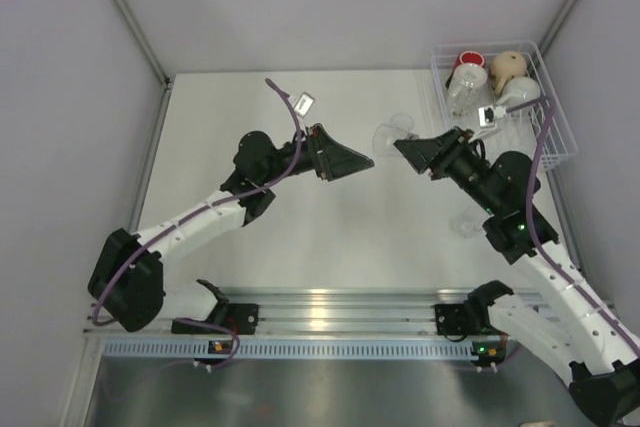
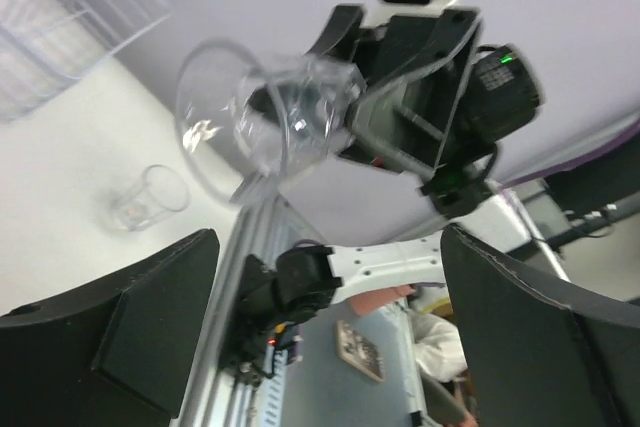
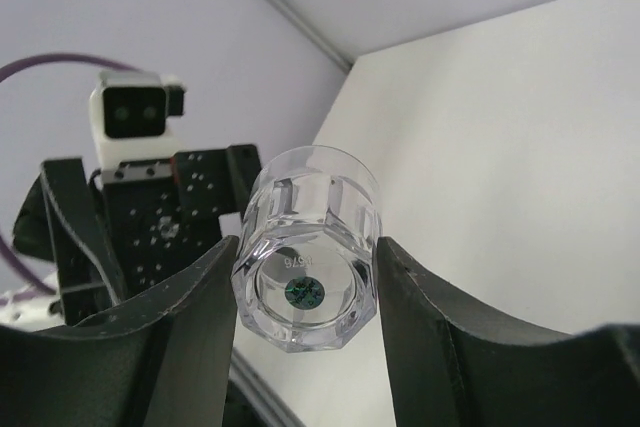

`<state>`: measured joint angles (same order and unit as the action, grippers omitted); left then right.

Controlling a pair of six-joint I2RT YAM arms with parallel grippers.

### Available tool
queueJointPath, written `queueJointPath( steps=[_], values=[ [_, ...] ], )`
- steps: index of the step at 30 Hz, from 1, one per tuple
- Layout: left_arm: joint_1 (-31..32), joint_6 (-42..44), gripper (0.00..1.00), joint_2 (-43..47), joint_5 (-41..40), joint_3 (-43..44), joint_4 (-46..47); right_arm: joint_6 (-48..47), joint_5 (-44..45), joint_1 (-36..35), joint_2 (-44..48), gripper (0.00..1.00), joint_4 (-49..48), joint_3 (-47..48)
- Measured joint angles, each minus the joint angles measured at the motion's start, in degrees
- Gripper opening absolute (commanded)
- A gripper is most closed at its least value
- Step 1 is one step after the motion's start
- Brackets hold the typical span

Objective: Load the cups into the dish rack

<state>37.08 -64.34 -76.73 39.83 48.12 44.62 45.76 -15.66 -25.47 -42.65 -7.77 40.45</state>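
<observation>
Holding a clear tumbler (image 3: pixel 305 237) in my right gripper (image 3: pixel 305 289), the two fingers clamped on either side of its faceted wall down near the thick base. It is up in the air, clear of the table (image 1: pixel 300 237). Its long axis runs straight out along the hand's reach, close to level, with the base turned back at the wrist camera and the open mouth facing forward, away from the hand. I read that grip as a carrying hold: pinching near the heavy end should stop the glass from swinging. Dead ahead of the mouth sits my left gripper (image 1: pixel 368 163), fingers spread and empty, near the rim but not touching it. The dish rack (image 1: pixel 556 133) lies behind this hand and off to its right, already carrying a red cup (image 1: pixel 470 60), a beige mug (image 1: pixel 508 67), a white mug (image 1: pixel 520 93) and another clear glass (image 1: pixel 460 93). Since the mouth points away from the rack, I judge the wrist must swing round before lowering. A second tumbler (image 1: pixel 465 225) stands upright on the table, back beside the right forearm.
</observation>
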Motion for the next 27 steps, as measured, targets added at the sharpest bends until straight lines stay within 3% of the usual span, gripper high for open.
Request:
queueJointPath(
  steps=[10, 12, 20, 27],
  values=[
    [0.11, 19.06, 0.98, 5.88, -10.69, 4.83, -31.15, -8.07, 20.70, 2.54, -9.57, 0.00, 26.32, 21.46],
    [0.11, 22.18, 0.98, 7.02, -13.20, 5.35, -36.33, -8.74, 23.43, 5.70, -11.80, 0.00, 30.88, 24.20],
    [0.11, 30.42, 0.98, 13.14, -21.86, 5.46, -49.70, -7.63, 24.68, 31.34, -20.61, 0.00, 40.87, 28.50],
    [0.11, 33.57, 0.98, 15.65, -24.55, 5.46, -53.96, -2.49, 30.82, 35.69, -35.01, 0.00, 48.59, 40.02]
  ],
)
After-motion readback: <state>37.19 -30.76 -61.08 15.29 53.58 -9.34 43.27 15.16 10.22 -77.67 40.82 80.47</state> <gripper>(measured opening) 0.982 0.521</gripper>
